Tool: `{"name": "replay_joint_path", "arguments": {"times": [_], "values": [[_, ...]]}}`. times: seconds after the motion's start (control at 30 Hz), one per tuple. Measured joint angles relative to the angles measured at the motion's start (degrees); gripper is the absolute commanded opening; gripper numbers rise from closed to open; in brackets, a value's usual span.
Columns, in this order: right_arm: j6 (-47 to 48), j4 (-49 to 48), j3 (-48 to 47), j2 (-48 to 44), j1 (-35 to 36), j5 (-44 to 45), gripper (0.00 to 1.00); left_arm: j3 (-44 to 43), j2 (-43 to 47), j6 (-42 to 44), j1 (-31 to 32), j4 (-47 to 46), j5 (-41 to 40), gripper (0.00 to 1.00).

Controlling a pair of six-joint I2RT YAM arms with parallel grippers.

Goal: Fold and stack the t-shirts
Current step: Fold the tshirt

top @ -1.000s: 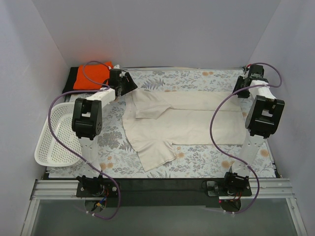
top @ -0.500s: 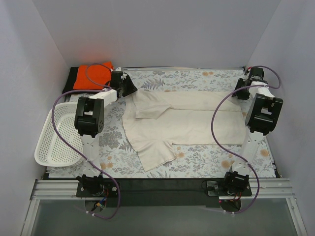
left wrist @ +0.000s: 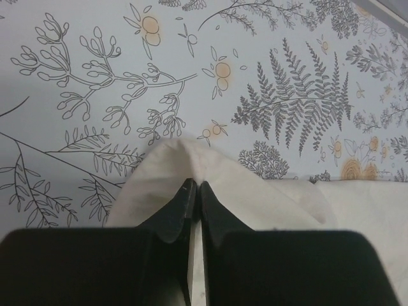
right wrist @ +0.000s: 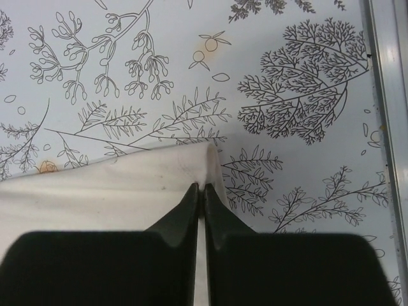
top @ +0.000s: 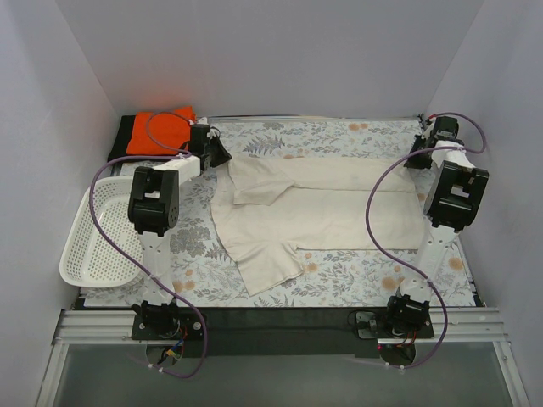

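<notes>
A cream t-shirt (top: 314, 208) lies spread across the floral table, partly folded, one sleeve pointing to the near edge. My left gripper (top: 224, 158) is at its far left corner, shut on a pinched ridge of the cream t-shirt (left wrist: 210, 172). My right gripper (top: 417, 161) is at the far right corner, shut on the cream t-shirt's (right wrist: 127, 185) edge. In the left wrist view the left gripper (left wrist: 194, 186) has its jaws together; the right gripper (right wrist: 201, 187) looks the same. A folded orange t-shirt (top: 165, 127) rests on a black t-shirt (top: 123, 136) at the far left.
A white perforated basket (top: 97, 233) sits at the left edge of the table. White walls close in the back and both sides. A metal rail (right wrist: 386, 95) runs along the table's right edge near the right gripper.
Both grippers have closed on the cream t-shirt's far corners. The left arm has shifted slightly toward the far left; the right arm has edged downward.
</notes>
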State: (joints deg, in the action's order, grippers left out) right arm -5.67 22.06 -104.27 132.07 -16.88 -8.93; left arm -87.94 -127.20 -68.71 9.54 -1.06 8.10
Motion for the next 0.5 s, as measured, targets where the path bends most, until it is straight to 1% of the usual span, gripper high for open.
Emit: {"name": "replay_joint_path", "arguments": {"times": [0.03,0.07,0.37,0.5], "values": [[-0.07,-0.02,-0.11,0.11,-0.09,-0.35,0.01,0.24,-0.02,0.09,-0.15,-0.28,0.00,0.01],[-0.04,-0.02,-0.22,0.22,-0.15,-0.50,0.01,0.39,-0.02,0.13,-0.35,-0.35,0.00,0.00],[0.33,0.57,-1.88,0.76,-0.72,-0.81,0.01,2.62,-0.04,0.33,-2.93,-0.87,-0.31,0.00],[0.90,0.46,-3.41,1.73,-0.79,-0.98,0.01,3.26,-0.04,0.17,-3.76,-1.53,1.05,0.00]]}}
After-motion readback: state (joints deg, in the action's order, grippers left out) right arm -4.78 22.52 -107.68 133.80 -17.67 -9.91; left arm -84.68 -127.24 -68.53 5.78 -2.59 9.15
